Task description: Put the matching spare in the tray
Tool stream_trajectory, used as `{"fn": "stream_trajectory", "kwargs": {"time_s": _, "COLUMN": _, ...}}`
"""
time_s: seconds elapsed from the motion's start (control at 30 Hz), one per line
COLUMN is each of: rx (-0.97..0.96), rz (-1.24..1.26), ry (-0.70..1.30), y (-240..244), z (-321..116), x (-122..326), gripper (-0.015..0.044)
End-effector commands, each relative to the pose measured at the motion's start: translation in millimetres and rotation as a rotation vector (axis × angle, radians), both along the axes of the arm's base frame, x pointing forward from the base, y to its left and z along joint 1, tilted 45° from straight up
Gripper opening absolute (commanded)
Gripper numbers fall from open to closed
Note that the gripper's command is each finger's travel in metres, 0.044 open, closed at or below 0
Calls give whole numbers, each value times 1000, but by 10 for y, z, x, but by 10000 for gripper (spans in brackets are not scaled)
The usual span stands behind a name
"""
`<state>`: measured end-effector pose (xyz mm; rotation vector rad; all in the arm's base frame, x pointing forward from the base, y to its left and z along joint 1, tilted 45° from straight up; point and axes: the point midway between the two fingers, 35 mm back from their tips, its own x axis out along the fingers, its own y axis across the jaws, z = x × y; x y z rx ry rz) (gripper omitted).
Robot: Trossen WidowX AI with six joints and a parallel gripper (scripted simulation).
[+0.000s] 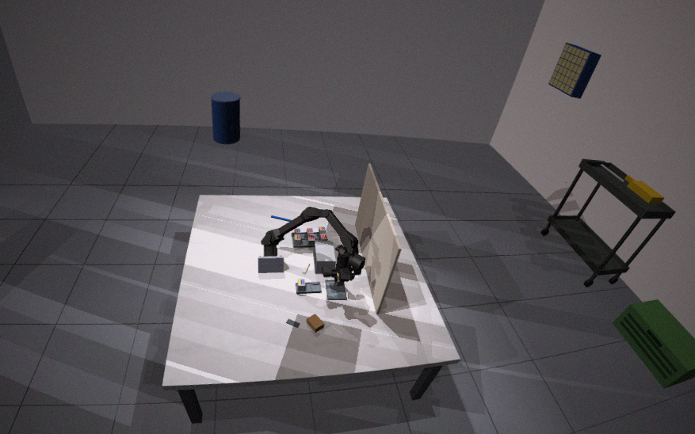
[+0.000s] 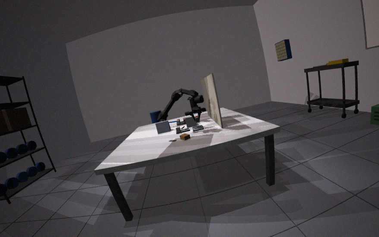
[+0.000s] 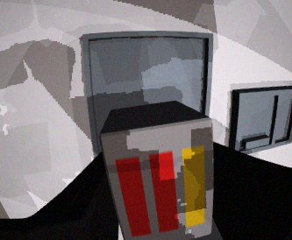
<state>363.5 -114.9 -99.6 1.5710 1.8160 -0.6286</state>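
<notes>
My gripper [image 1: 338,278] [image 2: 196,116] [image 3: 150,148] is shut on a spare [image 3: 165,197], a dark block whose pale face shows two red stripes and one yellow stripe. It holds the spare above the tray [image 1: 336,298] [image 3: 88,88], a shallow grey square tray. The part of the tray floor that shows in the wrist view is bare; the spare hides the near part. Several striped units [image 1: 311,237] stand in a dark rack at the back. The mounted unit cannot be told apart, and no printed code is readable.
A divided holder [image 1: 315,291] [image 3: 234,118] with one striped unit [image 1: 301,283] lies beside the tray. A grey box [image 1: 324,253] stands behind, a grey panel [image 1: 270,264] at left. A tall beige board [image 1: 387,253] [image 2: 213,100] stands close right. A brown block [image 1: 315,322] lies in front.
</notes>
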Motion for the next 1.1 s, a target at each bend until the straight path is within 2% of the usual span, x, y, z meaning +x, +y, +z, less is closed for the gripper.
{"fn": "stream_trajectory", "kwargs": {"time_s": 0.0, "rx": 8, "rz": -4, "ry": 8, "y": 53, "z": -36, "x": -20, "gripper": 0}}
{"fn": "stream_trajectory", "kwargs": {"time_s": 1.07, "rx": 14, "rz": 1, "ry": 12, "y": 235, "z": -204, "x": -72, "gripper": 0}}
